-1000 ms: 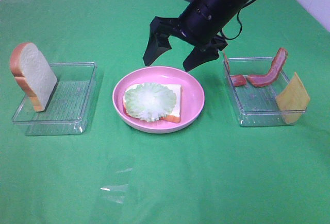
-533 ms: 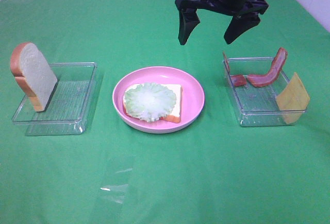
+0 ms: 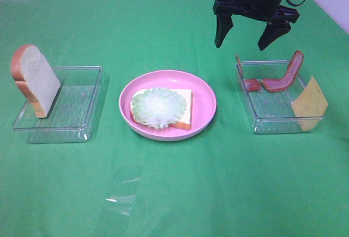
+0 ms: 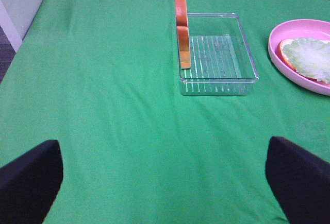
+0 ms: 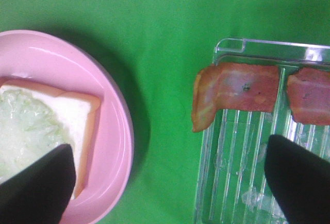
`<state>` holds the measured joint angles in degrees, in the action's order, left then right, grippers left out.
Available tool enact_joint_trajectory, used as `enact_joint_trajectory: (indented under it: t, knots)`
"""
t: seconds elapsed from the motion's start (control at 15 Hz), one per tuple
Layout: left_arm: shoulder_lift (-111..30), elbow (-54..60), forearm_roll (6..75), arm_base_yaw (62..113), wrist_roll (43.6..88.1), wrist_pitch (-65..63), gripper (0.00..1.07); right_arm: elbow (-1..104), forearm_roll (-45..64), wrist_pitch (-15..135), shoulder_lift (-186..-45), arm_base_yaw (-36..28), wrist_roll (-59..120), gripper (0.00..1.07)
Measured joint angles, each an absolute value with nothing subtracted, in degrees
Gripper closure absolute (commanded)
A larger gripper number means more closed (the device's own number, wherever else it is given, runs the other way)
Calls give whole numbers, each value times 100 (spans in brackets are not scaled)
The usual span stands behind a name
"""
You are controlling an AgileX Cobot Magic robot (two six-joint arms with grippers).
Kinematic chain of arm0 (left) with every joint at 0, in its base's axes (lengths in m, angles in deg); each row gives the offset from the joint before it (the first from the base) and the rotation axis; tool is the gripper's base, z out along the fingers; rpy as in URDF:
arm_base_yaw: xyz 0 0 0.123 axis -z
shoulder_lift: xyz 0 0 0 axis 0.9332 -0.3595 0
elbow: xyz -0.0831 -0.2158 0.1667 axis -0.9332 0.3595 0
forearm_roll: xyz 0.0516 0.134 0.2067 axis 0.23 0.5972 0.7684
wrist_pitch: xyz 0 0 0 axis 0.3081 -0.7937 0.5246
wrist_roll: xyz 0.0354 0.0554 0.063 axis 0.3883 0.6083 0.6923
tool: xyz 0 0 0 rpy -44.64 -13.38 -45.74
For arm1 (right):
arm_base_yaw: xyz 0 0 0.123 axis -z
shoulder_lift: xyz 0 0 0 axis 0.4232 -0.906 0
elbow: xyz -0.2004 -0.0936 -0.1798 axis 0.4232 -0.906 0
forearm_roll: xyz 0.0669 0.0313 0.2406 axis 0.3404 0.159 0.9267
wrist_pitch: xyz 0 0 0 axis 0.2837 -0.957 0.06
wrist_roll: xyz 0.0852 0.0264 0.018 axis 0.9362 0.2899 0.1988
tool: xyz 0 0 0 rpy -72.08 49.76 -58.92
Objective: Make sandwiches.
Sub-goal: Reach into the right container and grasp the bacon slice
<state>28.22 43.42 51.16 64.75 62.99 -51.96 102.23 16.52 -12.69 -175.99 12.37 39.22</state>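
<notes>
A white bread slice (image 3: 186, 113) topped with pale green lettuce (image 3: 158, 106) lies on the pink plate (image 3: 207, 96). Two more bread slices (image 3: 35, 81) stand at the left end of the left clear tray (image 3: 76, 109). The right clear tray (image 3: 272, 114) holds bacon strips (image 3: 283, 79) and a cheese slice (image 3: 309, 104) leaning on its right wall. My right gripper (image 3: 251, 35) is open and empty, above the cloth behind that tray's left end. In the right wrist view (image 5: 170, 188) a bacon strip (image 5: 234, 92) hangs over the tray edge. My left gripper (image 4: 165, 183) is open and empty, high over the cloth, apart from the left tray (image 4: 216, 54).
Green cloth (image 3: 180, 182) covers the whole table. The plate stands between the two trays. The table's far right edge (image 3: 327, 8) meets a white wall. The left gripper does not show in the exterior high view.
My right gripper has swung right and back, from above the plate's far rim to behind the right tray, and has stayed open.
</notes>
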Motion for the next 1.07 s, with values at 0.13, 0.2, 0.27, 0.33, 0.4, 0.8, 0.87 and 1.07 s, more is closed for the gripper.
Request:
enact_joint_trajectory:
  t: [0.13,0.2,0.27,0.33,0.4,0.8,0.87,1.07]
  knots:
    - [2822,4342,5116,6475,6299,-5196,8,10258,1641,-1263,-17834,1249,3917,14]
    - [2822,4342,5116,6475,6299,-5196,8,10258,1595,-1211,-17915,1249,3917,14]
    - [2822,4342,5116,6475,6299,-5196,8,10263,1555,-1137,-17989,1249,3917,14]
    - [2822,4342,5116,6475,6299,-5196,8,10263,1526,-1039,-18081,1249,3911,14]
    - [2822,4342,5116,6475,6299,-5196,8,10263,1526,-971,-18127,1249,3911,15]
    - [2822,4342,5116,6475,6299,-5196,8,10275,1526,-638,-18184,1249,3911,22]
    - [2822,4342,5116,6475,6299,-5196,8,10275,1526,-633,-18184,1249,3911,22]
    - [2822,4342,5116,6475,6299,-5196,8,10275,1526,-638,-18304,1249,3911,23]
